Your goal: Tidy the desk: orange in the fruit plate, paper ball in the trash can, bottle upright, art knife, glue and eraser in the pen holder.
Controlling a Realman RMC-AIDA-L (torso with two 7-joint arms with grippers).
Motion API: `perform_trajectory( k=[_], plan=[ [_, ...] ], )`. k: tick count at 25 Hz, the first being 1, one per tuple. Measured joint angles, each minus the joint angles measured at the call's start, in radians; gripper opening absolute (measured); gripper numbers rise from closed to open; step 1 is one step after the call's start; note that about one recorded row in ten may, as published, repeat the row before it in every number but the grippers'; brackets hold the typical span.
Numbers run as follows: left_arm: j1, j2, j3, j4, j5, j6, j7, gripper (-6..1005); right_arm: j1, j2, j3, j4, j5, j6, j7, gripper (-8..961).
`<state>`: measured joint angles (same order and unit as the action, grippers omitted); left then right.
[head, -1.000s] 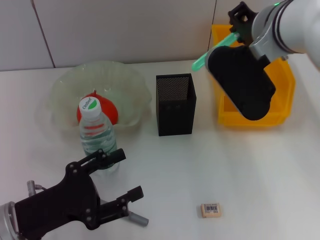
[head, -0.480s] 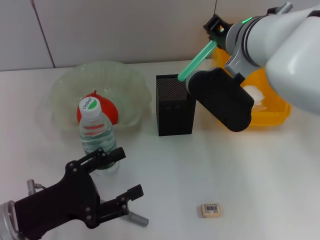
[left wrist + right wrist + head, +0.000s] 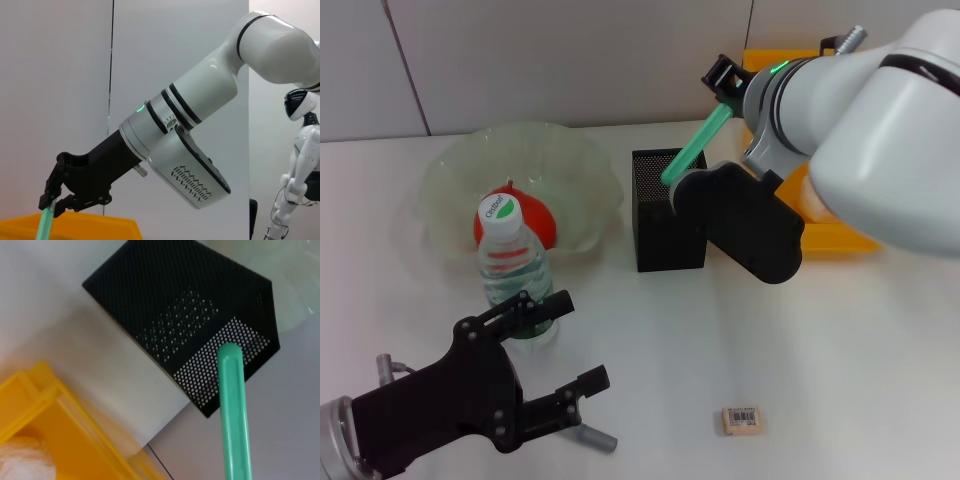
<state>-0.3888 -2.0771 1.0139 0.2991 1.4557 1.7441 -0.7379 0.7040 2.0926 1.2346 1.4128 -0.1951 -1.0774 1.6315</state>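
Note:
My right gripper (image 3: 724,80) is shut on the green art knife (image 3: 692,146) and holds it slanted, its lower end over the open top of the black mesh pen holder (image 3: 667,212). The right wrist view shows the knife (image 3: 233,412) above the holder (image 3: 175,320). The orange (image 3: 546,226) lies in the pale-green fruit plate (image 3: 455,165). The bottle (image 3: 512,268) stands upright in front of the plate. The eraser (image 3: 741,420) lies at the table's front. The paper ball (image 3: 22,464) lies in the yellow trash can (image 3: 65,435). My left gripper (image 3: 578,342) is open at front left, beside the bottle.
A small grey stick (image 3: 597,438) lies on the table by the left gripper's lower finger. The trash can (image 3: 835,238) stands at the back right, mostly behind my right arm. The left wrist view shows the right arm's gripper (image 3: 55,200) with the knife above the bin.
My right arm has carried the green art knife to the left, from over the trash can to over the pen holder. The left arm has barely moved.

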Motion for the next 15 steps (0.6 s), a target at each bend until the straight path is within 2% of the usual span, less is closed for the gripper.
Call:
perform_trajectory(
  k=[8, 15],
  plan=[
    [0.006, -0.001, 0.0, 0.0, 0.002, 0.001, 0.0, 798, 0.028, 0.0, -0.069, -0.085, -0.103, 0.046, 0.121, 224],
    [0.009, -0.001, 0.0, 0.0, 0.001, 0.006, 0.0, 798, 0.033, 0.0, -0.076, -0.033, -0.05, 0.014, 0.144, 235]
  ],
)
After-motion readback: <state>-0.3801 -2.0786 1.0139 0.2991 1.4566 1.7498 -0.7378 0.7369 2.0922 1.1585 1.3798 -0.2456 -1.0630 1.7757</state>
